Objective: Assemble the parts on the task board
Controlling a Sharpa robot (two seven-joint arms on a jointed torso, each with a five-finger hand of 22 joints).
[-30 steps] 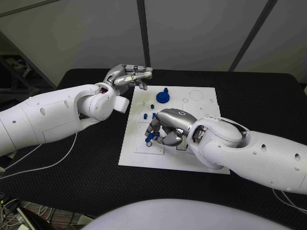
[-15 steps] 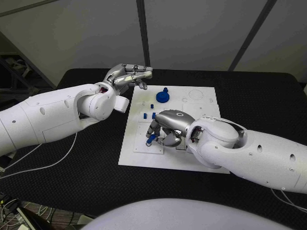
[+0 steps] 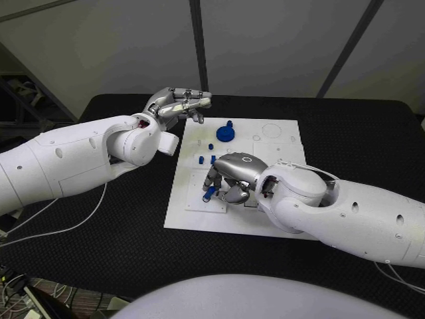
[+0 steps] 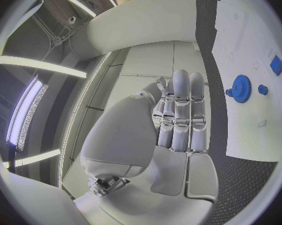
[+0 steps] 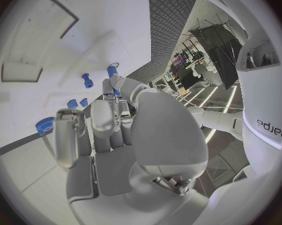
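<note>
Right hand (image 3: 230,181) pinching blue part (image 3: 208,193) — over task board (image 3: 279,139)

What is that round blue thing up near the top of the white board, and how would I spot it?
Start at the white task board in the middle of the black table. Near its far edge, just beyond the right hand, sits the blue gear. It is the largest blue part, a toothed disc with a knob, whereas the small blue pieces nearby are short pegs.
</note>
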